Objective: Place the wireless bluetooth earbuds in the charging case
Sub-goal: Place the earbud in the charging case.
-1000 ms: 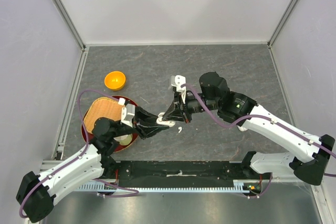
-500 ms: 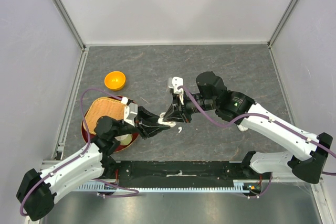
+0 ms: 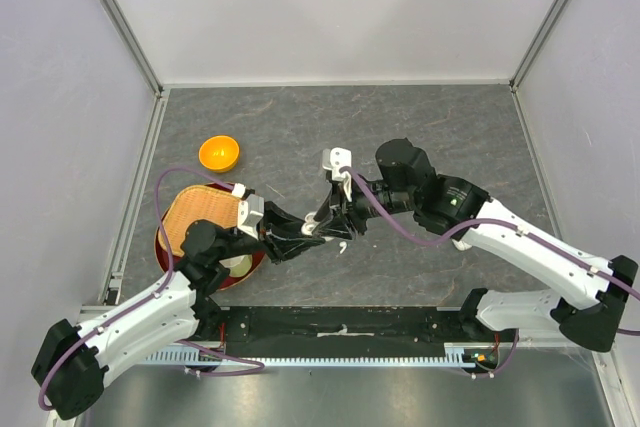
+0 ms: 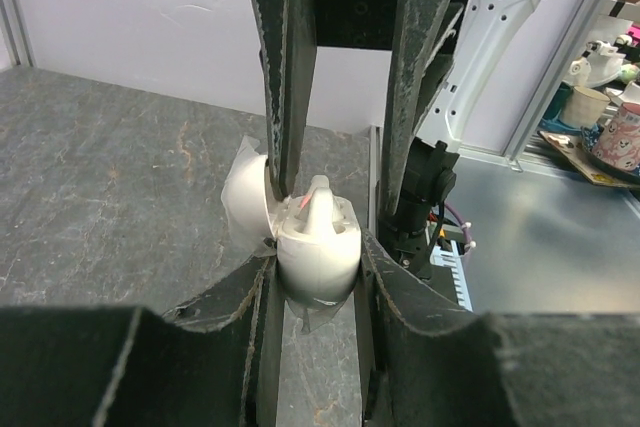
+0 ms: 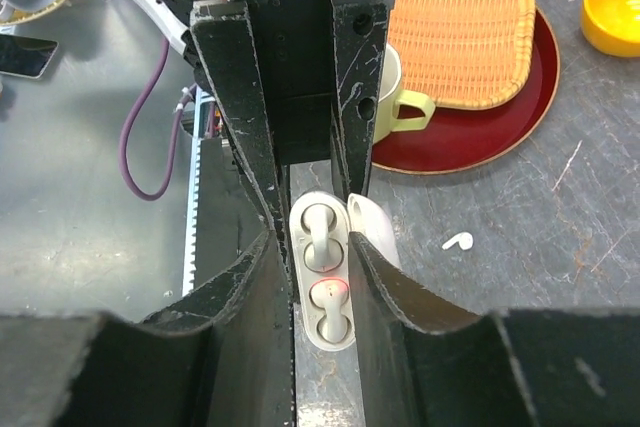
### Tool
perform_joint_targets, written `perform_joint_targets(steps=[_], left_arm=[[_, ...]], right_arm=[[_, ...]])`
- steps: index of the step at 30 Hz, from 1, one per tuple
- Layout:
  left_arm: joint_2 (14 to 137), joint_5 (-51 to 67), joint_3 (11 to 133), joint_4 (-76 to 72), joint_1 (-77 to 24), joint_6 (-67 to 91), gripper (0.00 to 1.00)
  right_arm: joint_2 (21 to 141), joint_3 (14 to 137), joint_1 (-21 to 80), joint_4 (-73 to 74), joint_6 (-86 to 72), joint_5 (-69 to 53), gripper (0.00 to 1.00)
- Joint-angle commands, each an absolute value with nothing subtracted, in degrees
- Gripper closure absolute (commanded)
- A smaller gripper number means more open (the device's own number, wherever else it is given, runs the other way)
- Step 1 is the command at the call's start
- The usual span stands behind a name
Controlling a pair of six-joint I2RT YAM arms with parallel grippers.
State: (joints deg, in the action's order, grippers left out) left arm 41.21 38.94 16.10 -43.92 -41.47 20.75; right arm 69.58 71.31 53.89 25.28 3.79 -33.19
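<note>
Right gripper point(image 5: 318, 247) has parted its jaws over the white glossy plastic charging case point(image 5: 322, 287), clamped by the left gripper point(image 4: 318, 277) at 3 o'clock of the round red tray point(image 3: 160, 247); an earbud release appears underway, and the next move likely requires fetching the tiny white plastic earbud point(image 5: 457, 241) lying at 4 o'clock.

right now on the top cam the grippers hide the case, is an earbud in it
Observer: yes, the right wrist view shows one earbud seated in the open charging case.
Operator: what's holding the case
Observer: the left gripper, shut on its lower body.
Operator: and the other arm
Observer: the right gripper is open, fingers standing apart over the case, pinching nothing.
</note>
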Motion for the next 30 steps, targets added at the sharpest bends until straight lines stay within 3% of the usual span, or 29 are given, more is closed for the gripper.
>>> perform_joint_targets(steps=[1,9,11,16,30], left_arm=[[40.26,40.96,17.75,-48.43,-41.75,20.66,0.98],[38.67,39.11,16.79,-46.76,-41.75,19.78,0.98],[37.8,38.15,16.52,-46.32,-41.84,19.34,0.98],[36.39,37.0,16.35,-44.91,-41.84,18.72,0.98],[35.77,36.21,16.96,-42.98,-41.75,18.19,0.98]], right_arm=[[66.54,73.83,53.44,22.33,4.22,-27.51,0.56],[60.57,71.9,53.35,17.42,1.24,-20.85,0.45],[59.16,70.06,53.52,15.13,0.18,-16.55,0.38],[56.95,66.45,53.18,12.65,-11.41,10.75,0.2],[63.02,64.34,53.09,13.54,-25.92,0.8,0.2]])
